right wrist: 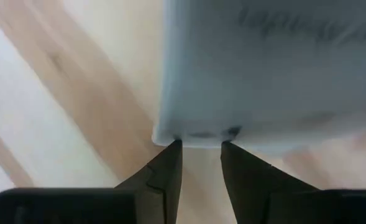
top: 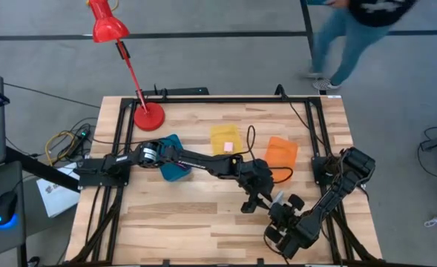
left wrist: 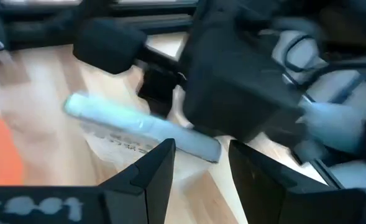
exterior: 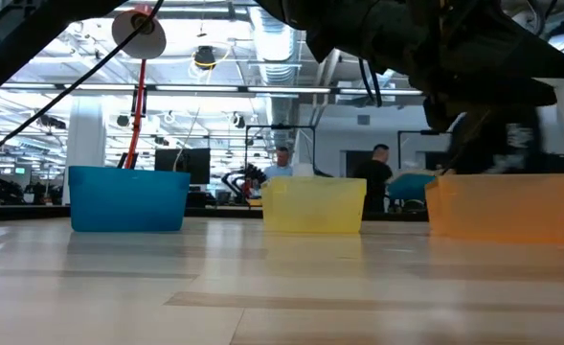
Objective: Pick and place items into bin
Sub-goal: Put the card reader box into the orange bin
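The white card [top: 277, 196] is between my two grippers, toward the table's near right. My right gripper [top: 283, 203] is part open. In the right wrist view the card [right wrist: 263, 68] fills the space above the fingertips. My left gripper [top: 252, 199] is open. In the left wrist view its fingertips stand on either side of the card's [left wrist: 139, 124] near corner; I cannot tell whether they touch it. A tiny pink cube [top: 228, 147] lies in the yellow bin [top: 219, 133]. A thin dark cord [top: 283, 177] curves along the orange bin [top: 281, 152]. My right gripper has its two fingertips [right wrist: 170, 152] at one edge of the card, near a corner. The card stands out beyond the fingers. It rests on the table, whose boards show around it.
Blue bin [top: 175, 167], yellow bin and orange bin stand in a row across the table's middle; in the low view they are the blue bin [exterior: 128, 199], yellow bin [exterior: 312, 205] and orange bin [exterior: 500, 206]. A red lamp's base [top: 148, 116] stands at the far left. A person [top: 352, 30] walks beyond the far right corner.
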{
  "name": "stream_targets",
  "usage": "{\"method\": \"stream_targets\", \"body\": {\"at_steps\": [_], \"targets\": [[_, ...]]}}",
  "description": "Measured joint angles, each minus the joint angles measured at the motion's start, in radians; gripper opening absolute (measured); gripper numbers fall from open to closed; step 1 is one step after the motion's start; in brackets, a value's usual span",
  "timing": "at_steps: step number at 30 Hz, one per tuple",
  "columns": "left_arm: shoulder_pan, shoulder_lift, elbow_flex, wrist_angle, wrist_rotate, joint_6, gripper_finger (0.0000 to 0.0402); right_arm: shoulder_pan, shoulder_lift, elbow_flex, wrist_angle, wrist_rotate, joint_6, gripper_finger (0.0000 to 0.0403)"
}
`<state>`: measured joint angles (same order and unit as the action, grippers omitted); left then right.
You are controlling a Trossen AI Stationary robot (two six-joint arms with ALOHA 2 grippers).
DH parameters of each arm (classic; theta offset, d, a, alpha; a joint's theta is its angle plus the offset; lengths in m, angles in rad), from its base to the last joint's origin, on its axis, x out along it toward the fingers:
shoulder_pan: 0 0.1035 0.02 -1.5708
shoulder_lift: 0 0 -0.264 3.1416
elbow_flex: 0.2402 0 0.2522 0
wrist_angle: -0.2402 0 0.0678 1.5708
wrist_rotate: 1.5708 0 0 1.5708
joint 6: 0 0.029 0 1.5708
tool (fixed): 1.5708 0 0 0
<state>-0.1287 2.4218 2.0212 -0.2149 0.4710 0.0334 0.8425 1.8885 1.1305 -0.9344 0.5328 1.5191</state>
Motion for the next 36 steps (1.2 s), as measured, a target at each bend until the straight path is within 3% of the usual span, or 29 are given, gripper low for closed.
{"method": "stream_targets", "body": {"at_steps": [1, 5, 20, 27, 36], "targets": [[-0.001, 0.001, 0.001, 0.011, -0.015, -0.001, 0.0153, 0.0, -0.001, 0.009, -0.005, 0.059, 0.0, 0.0107], [0.001, 0.009, -0.003, 0.002, -0.028, 0.0, 0.0153, -0.001, -0.003, 0.04, -0.033, 0.091, -0.002, 0.0107], [-0.01, 0.012, -0.003, -0.019, -0.074, 0.004, 0.0153, 0.035, -0.005, 0.137, -0.223, 0.083, 0.042, 0.0107], [-0.011, 0.011, -0.003, -0.04, -0.122, 0.006, 0.0153, 0.027, -0.005, 0.137, -0.207, 0.091, 0.043, 0.0107], [-0.007, 0.011, -0.003, -0.047, -0.128, 0.0, 0.0153, 0.04, -0.005, 0.138, -0.18, 0.183, 0.02, 0.0107]]}}
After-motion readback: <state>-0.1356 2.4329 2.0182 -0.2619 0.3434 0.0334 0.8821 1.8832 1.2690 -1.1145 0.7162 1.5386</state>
